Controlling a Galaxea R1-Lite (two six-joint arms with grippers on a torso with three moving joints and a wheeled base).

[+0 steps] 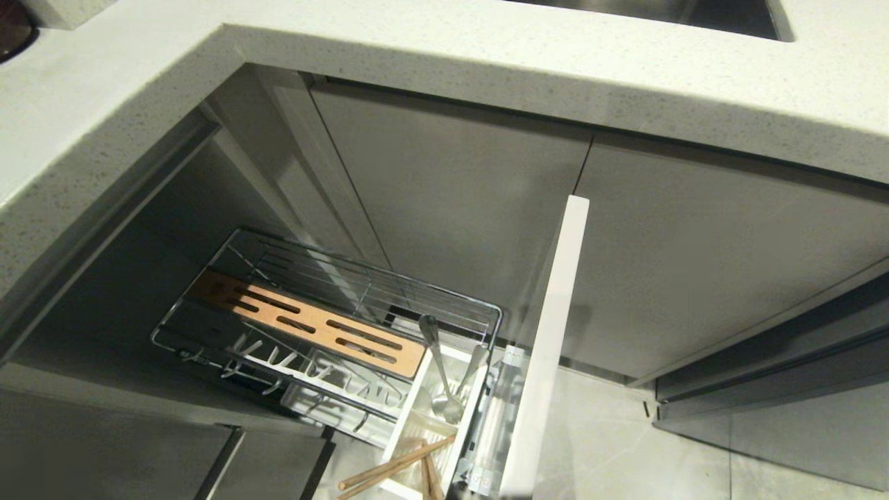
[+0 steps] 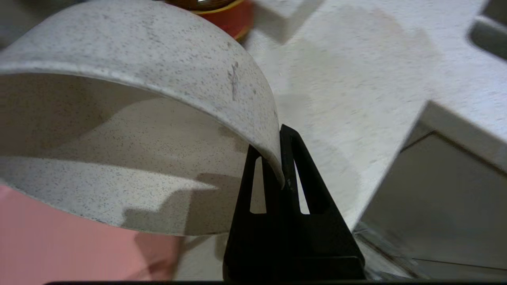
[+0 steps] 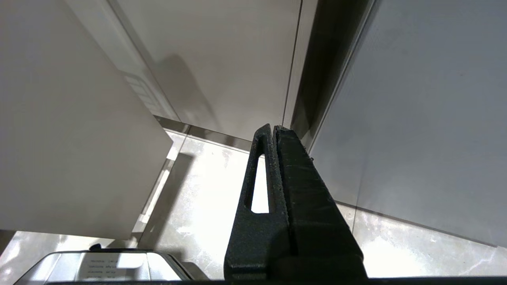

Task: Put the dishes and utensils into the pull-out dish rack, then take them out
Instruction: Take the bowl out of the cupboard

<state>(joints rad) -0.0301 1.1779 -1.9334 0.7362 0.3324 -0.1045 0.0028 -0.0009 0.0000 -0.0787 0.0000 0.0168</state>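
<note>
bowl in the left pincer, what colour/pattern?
Off-white with fine dark speckles; the bowl shows best in the left wrist view.

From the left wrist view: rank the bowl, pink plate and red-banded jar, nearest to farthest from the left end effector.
1. Bowl: its rim is pinched in the left end effector, so contact.
2. Pink plate: on the counter under the bowl's near side.
3. Red-banded jar: beyond the bowl's far edge, farthest.
</note>
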